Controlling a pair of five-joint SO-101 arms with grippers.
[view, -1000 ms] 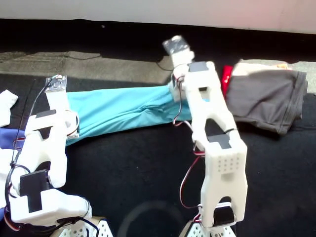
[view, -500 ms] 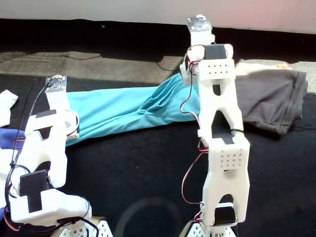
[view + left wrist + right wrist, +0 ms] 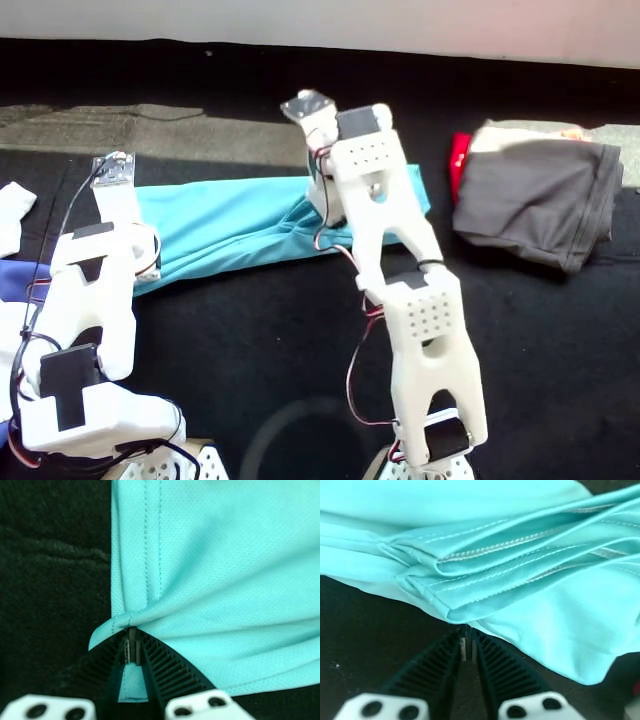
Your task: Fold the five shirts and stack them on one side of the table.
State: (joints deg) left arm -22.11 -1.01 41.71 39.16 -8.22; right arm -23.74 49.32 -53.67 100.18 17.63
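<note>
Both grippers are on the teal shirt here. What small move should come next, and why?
Probably carry the right gripper sideways toward the left gripper, then lower it. Both are shut on the teal shirt; the right one holds bunched hems near the shirt's middle, the left holds the far end, so the fold looks only partway over.

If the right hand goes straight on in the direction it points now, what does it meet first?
The turquoise shirt: its folded hems lie directly at the shut tips of the right hand, probably pinched between them.
</note>
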